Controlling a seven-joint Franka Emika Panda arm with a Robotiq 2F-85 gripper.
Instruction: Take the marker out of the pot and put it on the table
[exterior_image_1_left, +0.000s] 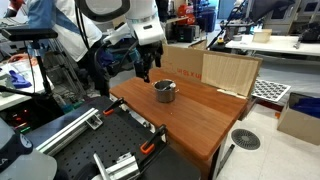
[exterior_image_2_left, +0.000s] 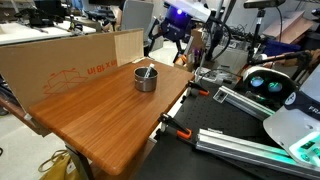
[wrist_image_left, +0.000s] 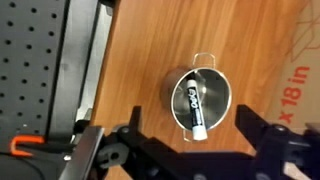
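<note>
The short white marker with a black label (wrist_image_left: 193, 105) lies slanted inside the small round shiny silver metal pot (wrist_image_left: 222, 95). One end is down at the bottom, and the other leans toward the rim. In an exterior view the upper end seems to reach just above the rim, but it is too small to be sure.

I judge the marker to be light and stiff, with a smooth plastic barrel, so it can slip between the pads and will roll when laid down. The best place to take hold is the upper part of the barrel, with the fingers closing across its width. The pot looks light too, so a finger that pushes its wall could slide or tip it.

The pot stands on the large reddish-brown wooden table (exterior_image_1_left: 205, 120), between the edge along the brown cardboard box (exterior_image_2_left: 80, 65) and the edge beside the black perforated metal bench (wrist_image_left: 40, 60).

The black gripper (exterior_image_1_left: 146, 70) hangs above the pot, apart from it and holding nothing. In the wrist view its two fingers (wrist_image_left: 135, 125) are spread wide, one on each side of the pot.
</note>
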